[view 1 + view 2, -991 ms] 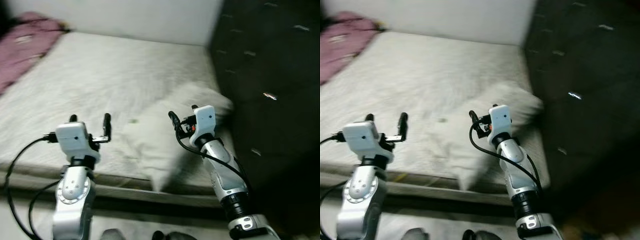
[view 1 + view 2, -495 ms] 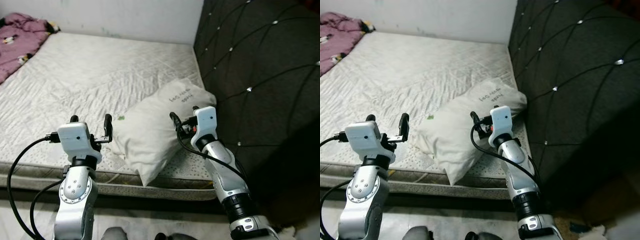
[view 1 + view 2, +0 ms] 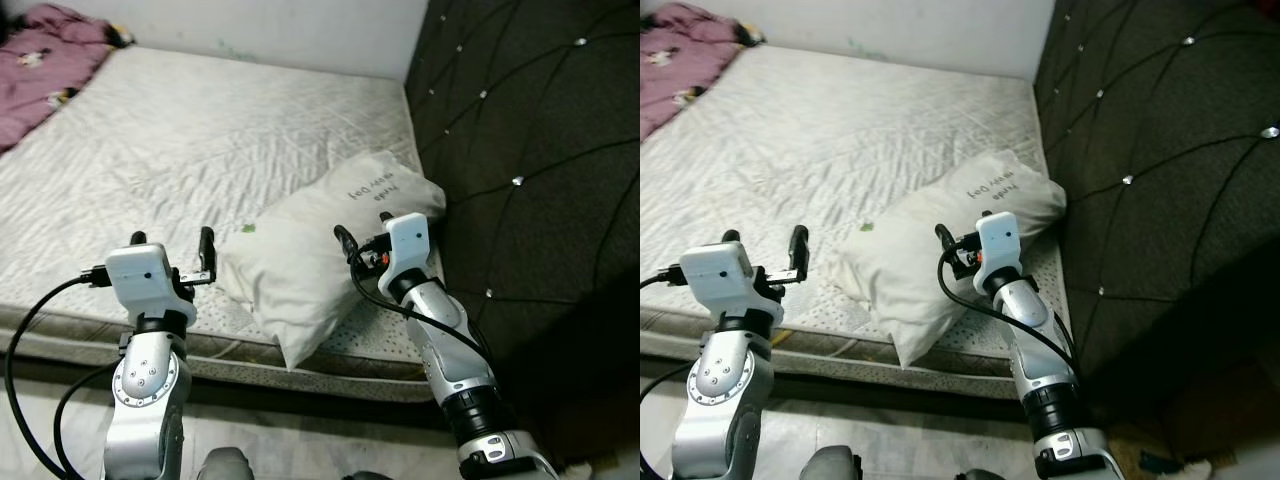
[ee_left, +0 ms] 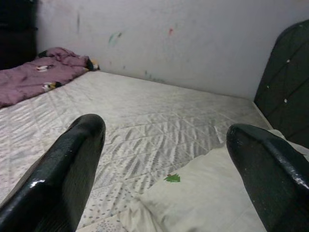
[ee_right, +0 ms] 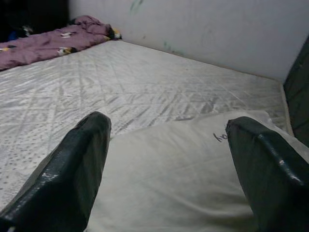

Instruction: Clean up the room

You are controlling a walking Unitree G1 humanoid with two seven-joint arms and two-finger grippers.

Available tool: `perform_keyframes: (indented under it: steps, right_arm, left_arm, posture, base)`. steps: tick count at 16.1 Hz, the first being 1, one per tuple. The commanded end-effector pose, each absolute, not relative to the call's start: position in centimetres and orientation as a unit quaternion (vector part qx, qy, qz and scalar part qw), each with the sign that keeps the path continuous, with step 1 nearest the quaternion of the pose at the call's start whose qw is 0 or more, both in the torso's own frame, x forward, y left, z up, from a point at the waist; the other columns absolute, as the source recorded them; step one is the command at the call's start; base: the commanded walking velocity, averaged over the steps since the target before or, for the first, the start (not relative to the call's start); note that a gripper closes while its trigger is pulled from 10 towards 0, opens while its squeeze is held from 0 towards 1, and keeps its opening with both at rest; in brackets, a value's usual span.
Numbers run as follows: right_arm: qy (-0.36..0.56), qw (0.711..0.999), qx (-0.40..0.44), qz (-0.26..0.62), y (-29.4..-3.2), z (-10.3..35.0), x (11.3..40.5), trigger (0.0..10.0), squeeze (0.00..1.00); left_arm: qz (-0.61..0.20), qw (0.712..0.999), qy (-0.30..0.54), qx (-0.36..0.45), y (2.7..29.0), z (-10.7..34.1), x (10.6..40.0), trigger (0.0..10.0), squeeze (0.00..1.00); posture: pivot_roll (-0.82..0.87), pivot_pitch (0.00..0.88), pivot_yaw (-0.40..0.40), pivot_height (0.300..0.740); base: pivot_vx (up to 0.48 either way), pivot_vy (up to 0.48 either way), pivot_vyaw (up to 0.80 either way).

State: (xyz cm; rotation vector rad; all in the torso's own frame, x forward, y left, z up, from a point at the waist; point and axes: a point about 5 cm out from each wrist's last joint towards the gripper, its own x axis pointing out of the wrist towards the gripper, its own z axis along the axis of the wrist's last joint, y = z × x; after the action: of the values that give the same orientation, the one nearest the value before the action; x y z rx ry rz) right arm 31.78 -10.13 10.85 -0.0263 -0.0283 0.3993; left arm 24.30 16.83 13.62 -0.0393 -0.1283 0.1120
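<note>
A white pillow (image 3: 318, 255) with dark writing lies tilted at the near right corner of the bare quilted mattress (image 3: 200, 140), against the headboard. A small green scrap (image 3: 248, 228) sits at its left edge. My left gripper (image 3: 172, 240) is open, held above the mattress's front edge just left of the pillow. My right gripper (image 3: 362, 232) is open, hovering over the pillow's right side without touching it. In the right wrist view the pillow (image 5: 174, 183) spreads below the open fingers (image 5: 72, 169). The left wrist view has the pillow's corner (image 4: 207, 203) low between its fingers.
A dark tufted headboard (image 3: 530, 130) rises along the bed's right side. A crumpled purple blanket (image 3: 40, 65) lies at the mattress's far left corner, by a white wall (image 3: 260, 25). Pale floor (image 3: 300, 450) runs below the bed's front edge.
The camera has swung and steadied from a blurred view; the whole picture shifted. Both grippers stay open in much the same pose, and the pillow lies where it was.
</note>
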Motion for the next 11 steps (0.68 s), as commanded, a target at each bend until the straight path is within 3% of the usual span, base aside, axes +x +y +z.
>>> perform_keyframes:
  steps: [1,6,11]
  right_arm:
    - [-0.029,0.979,-0.012,0.201,-10.19,11.51,31.75,10.0,0.0]
    - [-0.031,0.976,-0.009,0.213,-10.0,11.63,31.55,10.0,0.0]
    - [-0.028,0.974,-0.006,0.224,-9.81,11.61,31.39,10.0,0.0]
  left_arm:
    - [0.054,0.996,-0.069,-0.017,16.66,13.97,24.24,10.0,0.0]
    - [0.056,0.996,-0.07,-0.013,16.62,14.15,24.17,10.0,0.0]
    - [0.067,0.996,-0.063,-0.022,16.93,14.01,23.85,10.0,0.0]
  posture:
    - [0.11,0.041,-0.081,0.716]
    - [0.11,0.057,-0.081,0.706]
    - [0.11,0.072,-0.083,0.656]
  base:
    - [0.0,0.0,0.0]
    - [0.0,0.0,0.0]
    - [0.0,0.0,0.0]
